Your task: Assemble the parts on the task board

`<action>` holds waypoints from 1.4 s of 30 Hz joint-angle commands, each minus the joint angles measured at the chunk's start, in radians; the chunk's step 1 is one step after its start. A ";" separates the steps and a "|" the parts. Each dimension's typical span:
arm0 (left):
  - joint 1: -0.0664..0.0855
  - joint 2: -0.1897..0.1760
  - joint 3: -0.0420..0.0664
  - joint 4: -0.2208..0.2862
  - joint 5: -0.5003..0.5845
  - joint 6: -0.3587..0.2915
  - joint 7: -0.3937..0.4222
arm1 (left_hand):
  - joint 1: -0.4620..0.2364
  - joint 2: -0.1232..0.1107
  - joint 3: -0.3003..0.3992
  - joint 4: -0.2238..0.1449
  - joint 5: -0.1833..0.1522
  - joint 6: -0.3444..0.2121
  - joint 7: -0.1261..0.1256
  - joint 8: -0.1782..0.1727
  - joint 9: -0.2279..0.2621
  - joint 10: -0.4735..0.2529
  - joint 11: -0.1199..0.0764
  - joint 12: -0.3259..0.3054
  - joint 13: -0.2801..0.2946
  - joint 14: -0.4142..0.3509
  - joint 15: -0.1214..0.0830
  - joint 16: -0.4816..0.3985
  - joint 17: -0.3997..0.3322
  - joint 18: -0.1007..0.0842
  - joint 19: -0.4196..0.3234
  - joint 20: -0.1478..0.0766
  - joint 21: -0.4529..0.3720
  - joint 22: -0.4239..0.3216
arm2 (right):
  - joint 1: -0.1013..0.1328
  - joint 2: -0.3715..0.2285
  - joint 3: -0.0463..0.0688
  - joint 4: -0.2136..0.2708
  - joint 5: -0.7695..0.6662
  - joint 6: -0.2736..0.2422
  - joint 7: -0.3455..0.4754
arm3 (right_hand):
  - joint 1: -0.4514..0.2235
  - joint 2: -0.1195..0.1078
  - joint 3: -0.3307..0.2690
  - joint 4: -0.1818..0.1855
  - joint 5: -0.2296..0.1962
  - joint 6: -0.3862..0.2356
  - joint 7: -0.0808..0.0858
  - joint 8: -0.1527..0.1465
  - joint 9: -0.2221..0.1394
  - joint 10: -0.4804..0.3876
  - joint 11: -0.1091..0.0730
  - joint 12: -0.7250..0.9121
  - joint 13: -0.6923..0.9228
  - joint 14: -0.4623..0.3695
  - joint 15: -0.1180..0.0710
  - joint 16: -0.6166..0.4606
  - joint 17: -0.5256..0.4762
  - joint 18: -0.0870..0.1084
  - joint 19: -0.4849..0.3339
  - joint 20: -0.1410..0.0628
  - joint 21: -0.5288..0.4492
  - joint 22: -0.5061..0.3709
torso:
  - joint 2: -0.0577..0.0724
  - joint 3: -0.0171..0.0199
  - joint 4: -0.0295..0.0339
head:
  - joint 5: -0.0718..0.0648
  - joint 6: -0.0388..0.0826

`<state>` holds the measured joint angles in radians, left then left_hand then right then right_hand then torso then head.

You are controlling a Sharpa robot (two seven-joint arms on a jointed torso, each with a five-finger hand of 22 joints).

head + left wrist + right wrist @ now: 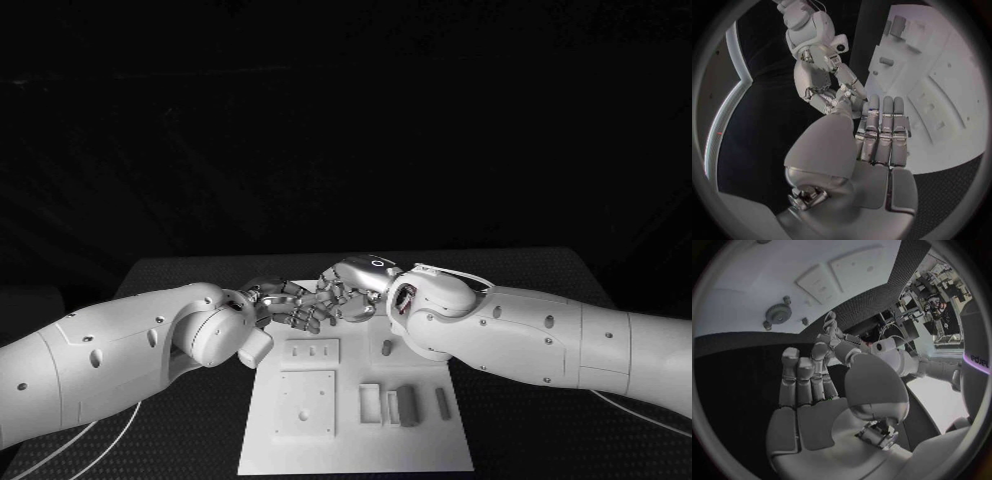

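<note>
Black, finely textured tabletop [534, 270] fills my head view, with a dark backdrop behind it. On it sits the white rectangular task board [361, 440], running from the near edge up toward the 2 hands.

I count these on the board in the head view: 1 raised white square plate [307, 403] with small holes at the near left, 1 smaller raised white block [309, 351] with 3 slots just beyond it, and 2 white open rectangular boxes and 1 grey cylinder close together to the right of the square plate, with 1 thin grey strip [443, 402] just beside them. 1 small dark peg [387, 347] stands further back, near my right arm. In the right wrist view I also see 1 grey gear-shaped part [776, 314] lying on the board, with 2 small pegs beside it.

Both white arms reach in from the sides and meet over the far end of the board. My left silver hand [283, 305] and my right silver hand [351, 290] are fingertip to fingertip there. In the left wrist view the left hand's fingers [887, 125] lie straight and side by side, extended toward the board. In the right wrist view the right hand's fingers [804, 380] are bent, curling inward. Whether either hand pinches a part where the fingertips meet, I cannot tell.
</note>
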<state>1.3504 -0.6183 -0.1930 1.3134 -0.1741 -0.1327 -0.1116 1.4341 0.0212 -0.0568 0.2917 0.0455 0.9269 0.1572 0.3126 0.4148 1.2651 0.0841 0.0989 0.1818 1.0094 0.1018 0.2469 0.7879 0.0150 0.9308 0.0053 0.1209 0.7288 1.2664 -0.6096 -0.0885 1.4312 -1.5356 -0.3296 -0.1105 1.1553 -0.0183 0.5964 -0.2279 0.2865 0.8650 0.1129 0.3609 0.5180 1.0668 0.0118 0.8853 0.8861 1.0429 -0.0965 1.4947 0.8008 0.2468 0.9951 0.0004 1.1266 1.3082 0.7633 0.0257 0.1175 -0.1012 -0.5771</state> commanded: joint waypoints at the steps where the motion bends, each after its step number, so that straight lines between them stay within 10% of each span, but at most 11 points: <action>1: 0.002 0.007 0.003 0.005 0.004 0.013 0.020 | -0.012 -0.003 -0.006 0.002 0.004 -0.006 0.001 -0.003 0.000 -0.003 0.007 -0.006 0.002 0.003 0.002 -0.006 0.001 0.013 -0.001 -0.002 -0.006 0.002 | -0.005 0.010 -0.001 -0.003 0.003 0.014 0.019 | -0.011 0.003 0.005 -0.003 0.002 0.162 -0.012 0.003 0.003 -0.025 -0.015 0.000 -0.001 0.000 -0.006 0.003 0.002 0.015 0.003 -0.004 0.004 0.014 | 0.000 0.0000 0.0005 | 0.000 -0.001; 24: 0.002 0.007 0.003 0.003 0.009 0.016 0.026 | 0.041 0.037 0.029 -0.002 0.005 0.013 -0.009 0.006 0.002 0.008 -0.001 -0.003 0.014 0.015 -0.004 -0.008 0.011 0.013 0.003 -0.006 -0.009 0.008 | -0.015 0.015 -0.001 -0.005 0.011 0.019 0.021 | -0.012 0.003 0.006 -0.005 0.002 0.162 -0.012 0.002 0.003 -0.024 -0.015 0.000 -0.002 0.001 -0.007 0.002 0.002 0.015 0.003 -0.004 0.004 0.014 | 0.000 0.0003 -0.0003 | 0.003 -0.007; 42: 0.002 0.014 0.003 0.005 0.017 0.024 0.024 | 0.013 0.015 0.039 0.001 0.015 0.022 -0.011 0.003 -0.002 0.011 -0.002 -0.004 0.022 0.021 -0.005 -0.014 0.015 0.007 0.004 -0.008 -0.016 0.010 | -0.020 0.022 -0.002 -0.008 0.011 0.021 0.020 | -0.013 0.003 0.007 -0.006 0.002 0.163 -0.012 0.002 0.003 -0.023 -0.016 0.000 -0.002 0.002 -0.007 0.001 0.002 0.015 0.004 -0.005 0.004 0.013 | 0.001 0.0003 0.0001 | 0.002 -0.012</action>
<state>1.3473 -0.6140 -0.1962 1.3089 -0.1722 -0.1319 -0.1256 1.4540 0.0408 -0.0234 0.2943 0.0571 0.9414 0.1464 0.3164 0.4136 1.2691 0.0806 0.0989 0.2026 1.0236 0.0946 0.2358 0.8021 0.0150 0.9346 0.0016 0.1091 0.7374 1.2531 -0.5961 -0.0862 1.4167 -1.5243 -0.3338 -0.1136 1.1518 -0.0148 0.5976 -0.2321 0.2865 0.8668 0.1111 0.3575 0.5216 1.0651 0.0135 0.8853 0.8855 1.0451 -0.0963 1.4947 0.8014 0.2468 0.9988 0.0000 1.1251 1.3083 0.7638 0.0259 0.1172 -0.0976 -0.5875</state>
